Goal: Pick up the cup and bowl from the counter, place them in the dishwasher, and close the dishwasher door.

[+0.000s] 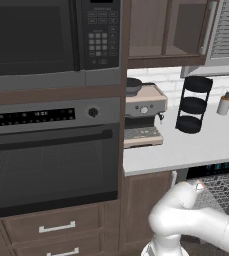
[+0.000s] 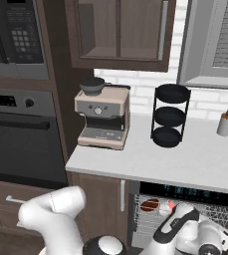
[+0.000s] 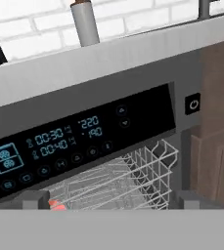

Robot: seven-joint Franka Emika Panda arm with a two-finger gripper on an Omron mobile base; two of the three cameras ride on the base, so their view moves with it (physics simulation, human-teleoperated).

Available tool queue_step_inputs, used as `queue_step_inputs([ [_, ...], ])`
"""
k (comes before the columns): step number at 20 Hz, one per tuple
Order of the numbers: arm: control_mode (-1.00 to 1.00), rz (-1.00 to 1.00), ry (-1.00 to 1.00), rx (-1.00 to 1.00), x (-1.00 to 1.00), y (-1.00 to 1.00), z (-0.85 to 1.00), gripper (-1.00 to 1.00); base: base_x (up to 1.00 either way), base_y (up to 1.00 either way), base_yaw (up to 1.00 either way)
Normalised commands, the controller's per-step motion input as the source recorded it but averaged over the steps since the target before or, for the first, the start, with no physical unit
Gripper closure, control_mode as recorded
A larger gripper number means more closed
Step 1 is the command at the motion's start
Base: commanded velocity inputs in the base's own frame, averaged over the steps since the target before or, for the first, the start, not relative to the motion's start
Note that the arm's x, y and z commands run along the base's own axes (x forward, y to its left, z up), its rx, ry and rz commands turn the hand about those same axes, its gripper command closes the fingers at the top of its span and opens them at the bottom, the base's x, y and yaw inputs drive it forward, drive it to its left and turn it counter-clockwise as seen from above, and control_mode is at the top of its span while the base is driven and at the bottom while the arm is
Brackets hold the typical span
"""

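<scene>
Hand view — saw the tool (image 3: 113,201) wide open, its two tips standing far apart at 7 and 5 o'clock of the frame, nothing held between them. Faced the dishwasher (image 3: 84,141) from low down, with the dark control strip and its blue-green figures across the middle. Found the wire rack (image 3: 133,176) drawn out beneath the strip, toward 6 o'clock. Glimpsed a small orange-red thing (image 3: 57,205) just beside the left tip, too cropped to name for sure; took it for the cup.

Right base view — spotted the bowl (image 2: 150,204) lying in the wire rack at about 5 o'clock of the frame, below the edge of the bench (image 2: 185,159). Noted the same orange-red thing at 3 o'clock of the bowl, just beside it. Judged both dishes to be in the rack, which would explain the spread jaws: nothing left to carry, and room needed to back clear of the wires.

Noted a black three-tier stand (image 2: 169,115), a coffee machine (image 2: 103,117) and a pale bottle (image 2: 225,123) on the bench, all well apart from the work and of no concern to it.

Could not make out the dishwasher door in these views. Reckoned it lay folded down, since the rack stood out in the open. Judged closing it to be the remaining step.
</scene>
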Motion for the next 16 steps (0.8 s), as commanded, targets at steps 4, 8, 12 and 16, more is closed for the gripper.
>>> queue_step_inputs([
  [4,-1.00,0.20,0.11,0.04,-1.00,-0.49,0.63,-1.00,0.00,0.00,0.00],
  [8,-1.00,0.19,-0.02,-0.03,-1.00,-0.04,0.00,-1.00,0.00,0.00,0.00],
  [12,-1.00,0.17,-0.01,-0.10,-1.00,0.06,-0.13,-1.00,0.00,0.00,0.00],
  [16,-1.00,0.11,-0.24,-0.07,-1.00,0.05,-0.79,-1.00,0.00,0.00,0.00],
])
